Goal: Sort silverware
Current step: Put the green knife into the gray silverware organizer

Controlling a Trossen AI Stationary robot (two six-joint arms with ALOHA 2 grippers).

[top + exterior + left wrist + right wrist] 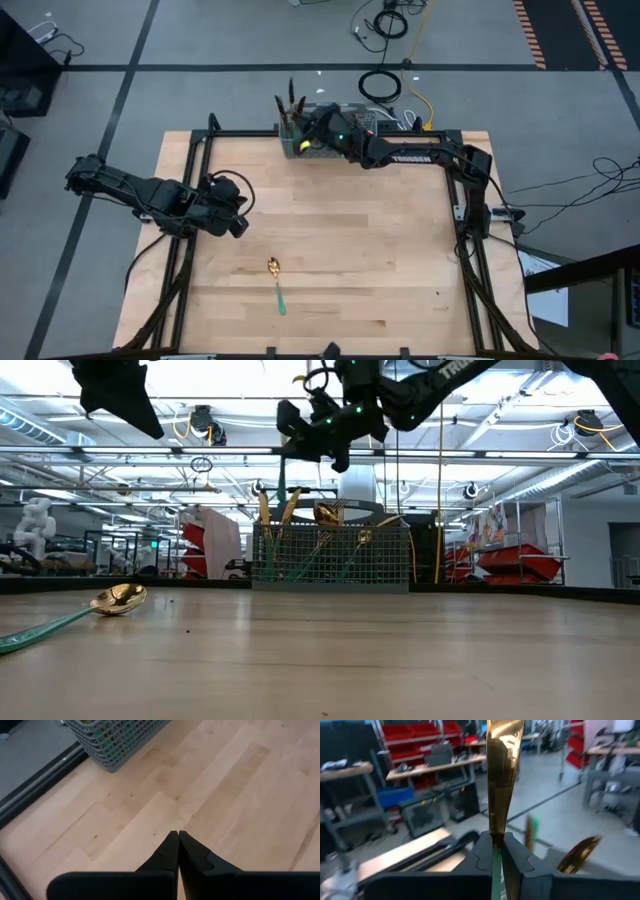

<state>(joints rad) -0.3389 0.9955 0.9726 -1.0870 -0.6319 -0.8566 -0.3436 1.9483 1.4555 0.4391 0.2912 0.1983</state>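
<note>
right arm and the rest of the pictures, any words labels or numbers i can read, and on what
"TROSSEN": white letters along the dark right arm in the high view, small and only just readable.
"TROSS": the start of the same white lettering on that arm in the low view; the rest is cut off.
Nothing else is readable: the room's signs and red bins behind the grey wire-mesh basket are too blurred.

One spoon (276, 280) lies flat on the table at about 7 o'clock from the centre, gold bowl toward 12, slim teal handle trailing toward 6. Well apart, at 12 o'clock on the far edge, several gold-headed pieces (326, 520) stand upright. One gold-bladed knife (501, 780) stands vertical, its teal handle pinched below.
</note>
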